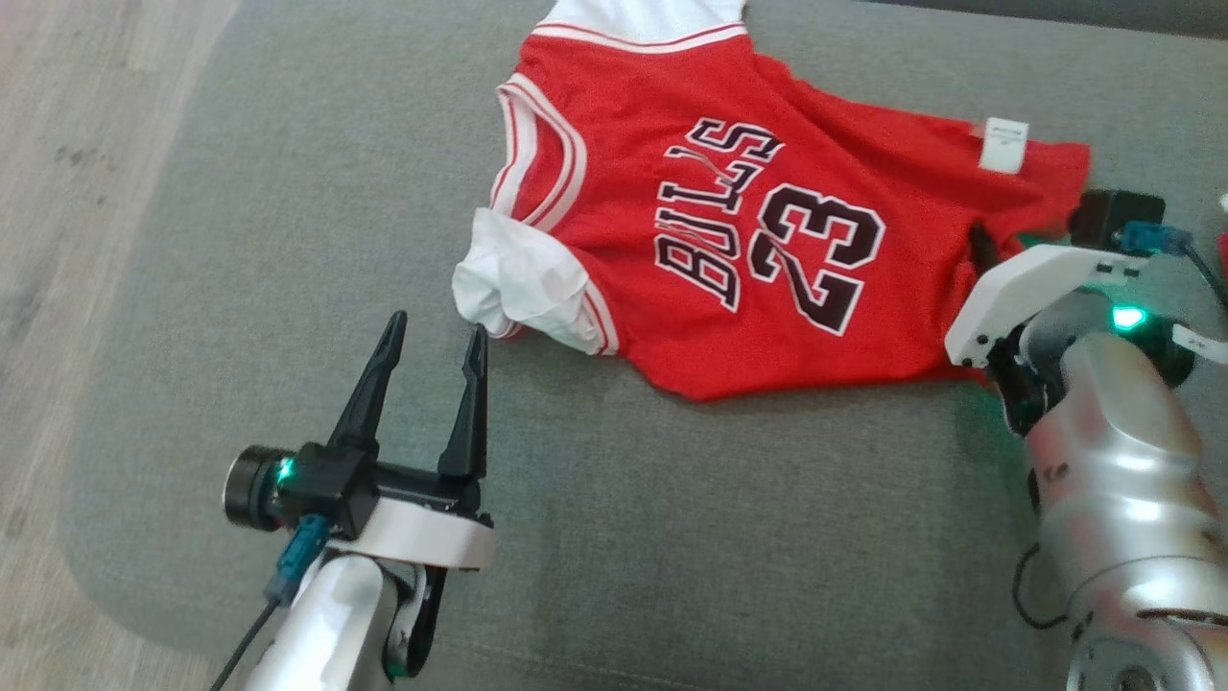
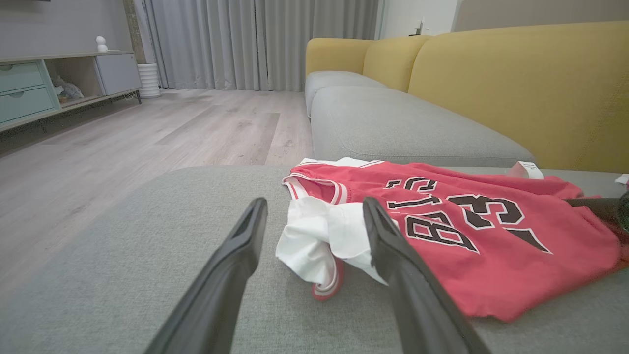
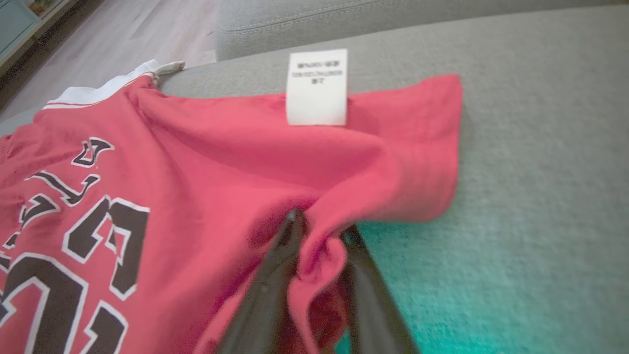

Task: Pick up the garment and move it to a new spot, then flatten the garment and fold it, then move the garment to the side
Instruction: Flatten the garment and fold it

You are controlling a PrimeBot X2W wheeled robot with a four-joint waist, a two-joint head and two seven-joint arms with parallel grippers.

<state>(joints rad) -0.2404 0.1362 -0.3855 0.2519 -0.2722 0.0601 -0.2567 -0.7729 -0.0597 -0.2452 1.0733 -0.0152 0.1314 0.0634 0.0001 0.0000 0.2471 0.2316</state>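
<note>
The garment [image 1: 748, 240] is a red sleeveless jersey with white trim, "BULLS" and "23" in black, lying rumpled on a grey sofa cushion [image 1: 288, 240]. A white part [image 1: 523, 278] is bunched at its near left armhole. My left gripper [image 1: 436, 331] stands open just short of that white bunch, fingers apart and holding nothing; in the left wrist view the bunch [image 2: 319, 241] lies between and beyond the fingers [image 2: 393, 246]. My right gripper [image 3: 319, 226] is shut on a pinched fold of the garment's [image 3: 196, 162] hem, near a white label [image 3: 317, 86].
The grey cushion's rounded edge [image 1: 106, 537] drops to a wood floor [image 1: 86, 144] on the left. Yellow sofa backrests [image 2: 516, 83] and another grey seat [image 2: 393, 123] lie beyond the jersey. A low cabinet [image 2: 54, 83] and curtains stand across the room.
</note>
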